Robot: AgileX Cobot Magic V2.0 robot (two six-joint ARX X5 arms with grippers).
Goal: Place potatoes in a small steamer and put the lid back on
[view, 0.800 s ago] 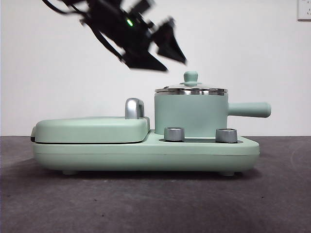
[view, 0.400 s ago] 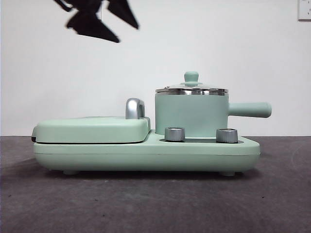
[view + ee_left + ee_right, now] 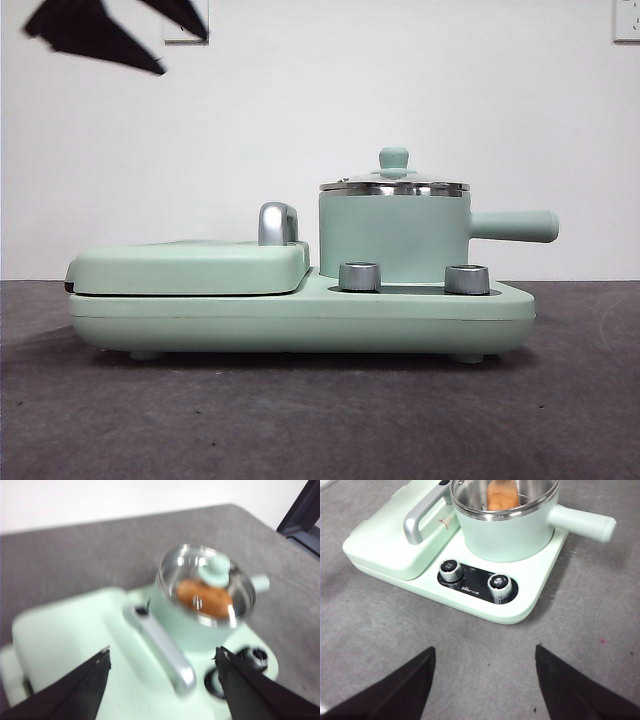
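Note:
The small steamer stands on the right half of the mint-green cooker base, its side handle pointing right. The lid rests flat on its rim, knob up. Through the glass in the left wrist view, the orange-brown potato lies inside the steamer; it also shows in the right wrist view as potato. My left gripper is open and empty, high up and left of the pot, seen as black tips, gripper. My right gripper is open and empty over the table in front of the cooker.
The closed grill plate with its steel handle fills the cooker's left half. Two steel knobs sit on the front of the base. Grey table surrounds the cooker. A dark frame stands past the table corner.
The left gripper has drawn up and to the left, from just beside the lid's knob to the top left corner. The lid and steamer have not moved.

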